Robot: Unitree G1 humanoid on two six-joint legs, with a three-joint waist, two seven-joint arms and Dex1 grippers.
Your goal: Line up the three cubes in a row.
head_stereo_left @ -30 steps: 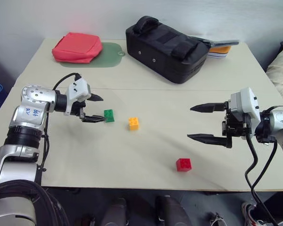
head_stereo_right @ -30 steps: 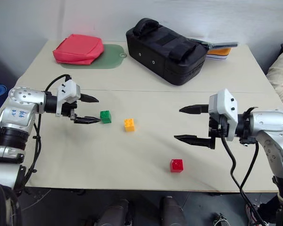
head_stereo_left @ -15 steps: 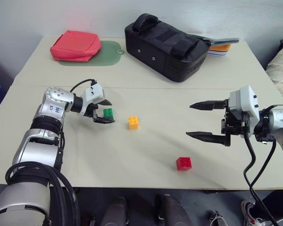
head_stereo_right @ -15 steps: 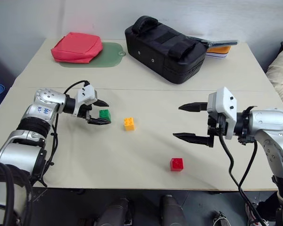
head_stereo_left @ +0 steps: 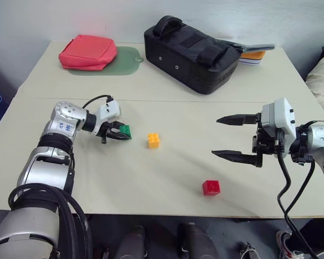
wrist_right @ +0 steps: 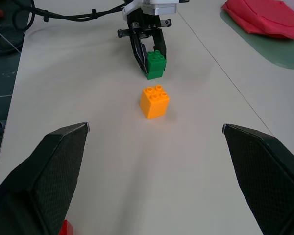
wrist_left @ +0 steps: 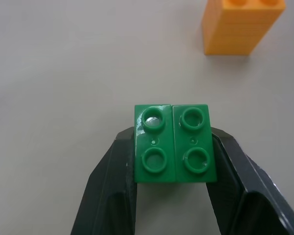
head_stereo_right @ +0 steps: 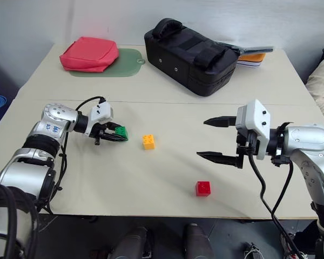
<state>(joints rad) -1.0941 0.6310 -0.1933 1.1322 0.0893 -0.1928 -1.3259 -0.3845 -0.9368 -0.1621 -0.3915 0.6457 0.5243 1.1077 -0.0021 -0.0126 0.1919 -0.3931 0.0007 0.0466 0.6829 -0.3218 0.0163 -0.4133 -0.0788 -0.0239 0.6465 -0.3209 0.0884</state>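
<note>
Tabletop: left wrist view shows fingers (wrist_left: 112, 181) pinching green cube (wrist_left: 174, 143) sides.

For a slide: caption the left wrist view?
Left gripper shut on the green cube, orange-yellow cube just beyond.

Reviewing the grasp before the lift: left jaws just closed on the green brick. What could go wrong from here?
1. The left gripper pinches the green brick by its sides; it may pivot or slip when moved.
2. The orange brick sits close beside it; a sideways move could knock it.
3. The red brick lies near the table's front edge, near the open right gripper; a clumsy reach may push it off.
</note>
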